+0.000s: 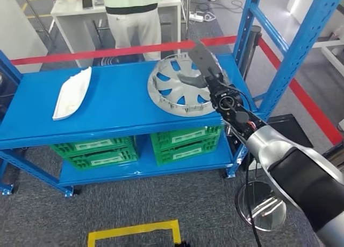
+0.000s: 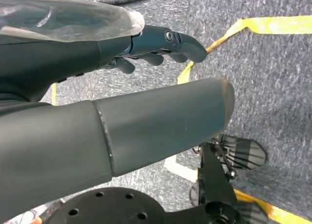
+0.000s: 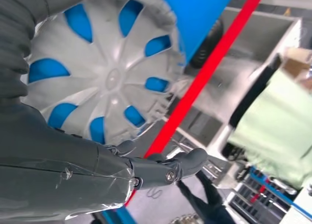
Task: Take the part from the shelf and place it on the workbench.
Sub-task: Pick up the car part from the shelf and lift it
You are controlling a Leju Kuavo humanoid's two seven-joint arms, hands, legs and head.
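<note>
My right hand (image 1: 205, 64) reached over the silver wheel cover (image 1: 178, 88), its fingers (image 3: 184, 163) stretched out straight and apart above the far rim, holding nothing; whether they touched the cover could not be told. The wheel cover lay flat on the right part of the blue shelf (image 1: 113, 101), top level, its spokes showing blue through the gaps. My left hand (image 2: 162, 43) hung over grey carpet (image 2: 272, 87) marked with yellow tape (image 2: 257, 24), fingers extended and holding nothing. A white curved part (image 1: 72, 93) lay well apart on the shelf's left side. Green crates (image 1: 184, 145) sat on the lower level. Beyond the shelf, a person (image 1: 129, 15) stood behind a red barrier tape (image 1: 101, 53).
</note>
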